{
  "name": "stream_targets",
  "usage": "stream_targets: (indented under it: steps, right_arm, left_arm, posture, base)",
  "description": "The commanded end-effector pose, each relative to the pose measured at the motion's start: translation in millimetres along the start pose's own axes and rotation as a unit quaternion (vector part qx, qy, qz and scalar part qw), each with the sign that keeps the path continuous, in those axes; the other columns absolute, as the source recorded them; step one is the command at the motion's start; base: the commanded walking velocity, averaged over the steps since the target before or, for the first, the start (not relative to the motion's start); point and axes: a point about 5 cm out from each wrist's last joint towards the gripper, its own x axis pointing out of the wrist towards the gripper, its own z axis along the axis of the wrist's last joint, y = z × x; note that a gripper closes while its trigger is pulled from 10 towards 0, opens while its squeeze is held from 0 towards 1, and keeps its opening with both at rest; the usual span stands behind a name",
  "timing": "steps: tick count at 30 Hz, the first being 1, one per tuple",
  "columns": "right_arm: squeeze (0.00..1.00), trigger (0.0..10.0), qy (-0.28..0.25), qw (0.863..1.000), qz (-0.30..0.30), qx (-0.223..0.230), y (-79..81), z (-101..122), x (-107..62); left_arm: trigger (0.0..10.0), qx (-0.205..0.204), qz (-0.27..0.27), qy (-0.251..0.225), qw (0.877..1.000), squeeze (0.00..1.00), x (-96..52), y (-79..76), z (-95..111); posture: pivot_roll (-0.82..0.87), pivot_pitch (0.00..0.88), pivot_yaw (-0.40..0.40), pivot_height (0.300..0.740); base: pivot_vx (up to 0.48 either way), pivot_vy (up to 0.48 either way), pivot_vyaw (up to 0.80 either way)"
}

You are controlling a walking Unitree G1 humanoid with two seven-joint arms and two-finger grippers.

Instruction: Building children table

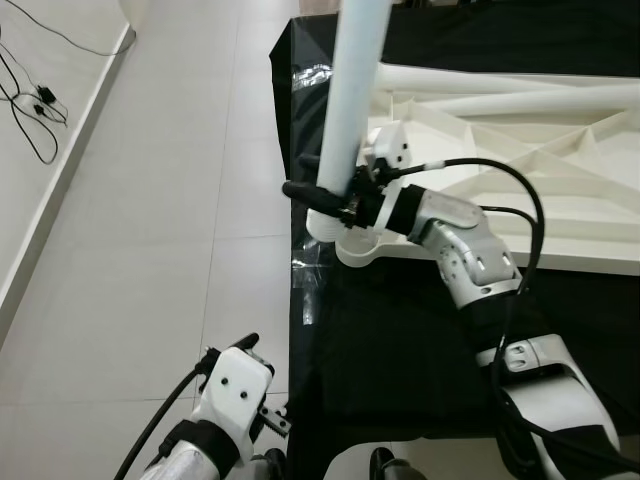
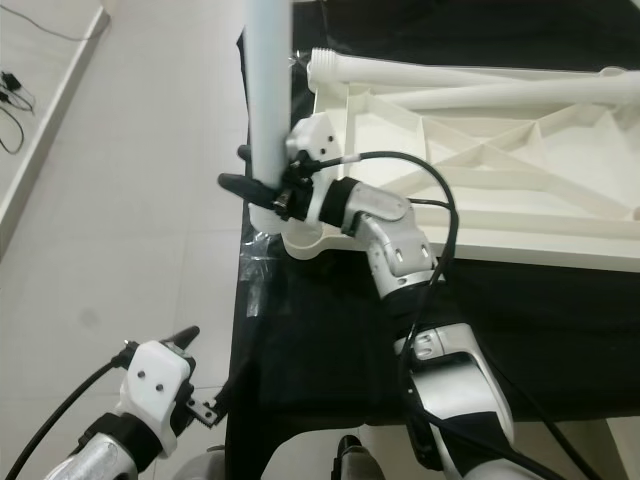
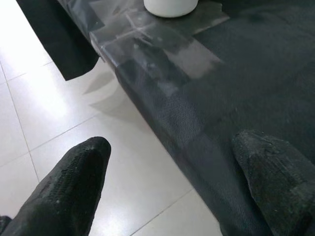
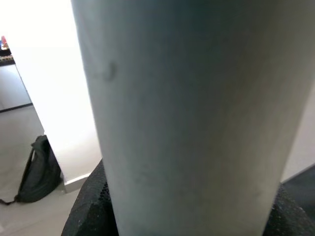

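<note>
The table leg looks like smooth white plastic with a slight satin sheen, and up close in the right wrist view it's plain and matt with one tiny scuff. The upside-down tabletop is the same off-white moulded plastic, ribbed underneath. The worktop is covered in black woven cloth, matt with a visible weave, and clear glossy tape is stuck along its edge near the leg. The floor is pale glossy tile. The left gripper's fingers are black, matt and finely textured, rubbery looking.
</note>
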Motion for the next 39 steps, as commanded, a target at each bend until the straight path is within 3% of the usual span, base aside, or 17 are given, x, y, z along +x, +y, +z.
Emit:
stream_targets:
  steps: [1, 5, 8, 13, 14, 16, 22, 30, 32, 39]
  right_arm:
    - [0.00, 10.0, -0.018, 0.999, 0.032, -0.002, 1.0, 6, -3.0]
    - [0.00, 10.0, -0.027, 0.997, 0.072, -0.008, -4.0, 15, -13.9]
    - [0.00, 10.0, -0.019, 0.990, 0.137, -0.022, -8.4, 21, -24.4]
    - [0.00, 10.0, 0.011, 0.989, 0.141, -0.041, -11.8, 16, -22.5]
    - [0.00, 10.0, 0.049, 0.988, 0.129, -0.068, -15.3, 10, -20.6]
    - [0.00, 10.0, 0.059, 0.987, 0.125, -0.077, -16.3, 8, -20.3]
    - [0.00, 10.0, 0.053, 0.988, 0.123, -0.073, -20.0, 12, -18.4]
    - [0.00, 10.0, 0.059, 0.981, 0.172, -0.069, -16.9, 12, -16.4]
    - [0.00, 10.0, 0.065, 0.973, 0.210, -0.067, -12.4, 11, -17.2]
    - [0.00, 10.0, 0.075, 0.960, 0.263, -0.058, -3.5, 8, -20.4]
  left_arm:
    - [10.0, 0.000, -0.009, 0.016, 1.000, 0.00, -7.0, -4.0, -2]
    - [10.0, 0.000, -0.009, 0.019, 1.000, 0.00, -10.1, -5.5, 1]
    - [10.0, 0.004, -0.008, 0.024, 1.000, 0.00, -13.5, -7.0, 3]
    - [10.0, 0.007, -0.008, 0.027, 1.000, 0.00, -15.3, -6.8, 4]
    - [10.0, 0.010, -0.008, 0.027, 1.000, 0.00, -15.9, -6.7, 5]
    - [10.0, 0.011, -0.008, 0.027, 1.000, 0.00, -16.0, -6.6, 5]
    - [10.0, 0.012, -0.005, 0.028, 1.000, 0.00, -16.7, -6.6, 7]
    - [10.0, 0.012, -0.003, 0.029, 0.999, 0.00, -16.8, -6.9, 8]
    - [10.0, 0.011, -0.001, 0.029, 1.000, 0.00, -16.4, -6.5, 9]
    - [10.0, 0.010, 0.002, 0.028, 1.000, 0.00, -14.8, -6.2, 9]
  posture:
    - [0.11, 0.410, 0.049, 0.740]
    - [0.12, 0.420, 0.052, 0.740]
    - [0.12, 0.434, 0.055, 0.740]
    - [0.12, 0.437, 0.057, 0.740]
    - [0.12, 0.442, 0.059, 0.740]
    - [0.12, 0.442, 0.059, 0.740]
    - [0.12, 0.445, 0.053, 0.740]
    - [0.12, 0.448, 0.044, 0.740]
    - [0.12, 0.450, 0.040, 0.740]
    - [0.12, 0.450, 0.036, 0.740]
  base:
    - [0.000, 0.000, 0.00]
    - [0.000, 0.000, 0.00]
    - [0.000, 0.000, 0.00]
    - [0.000, 0.000, 0.00]
    - [0.000, 0.000, 0.00]
    - [0.000, 0.000, 0.00]
    - [0.000, 0.000, 0.00]
    - [0.000, 0.000, 0.00]
    - [0.000, 0.000, 0.00]
    - [0.000, 0.000, 0.00]
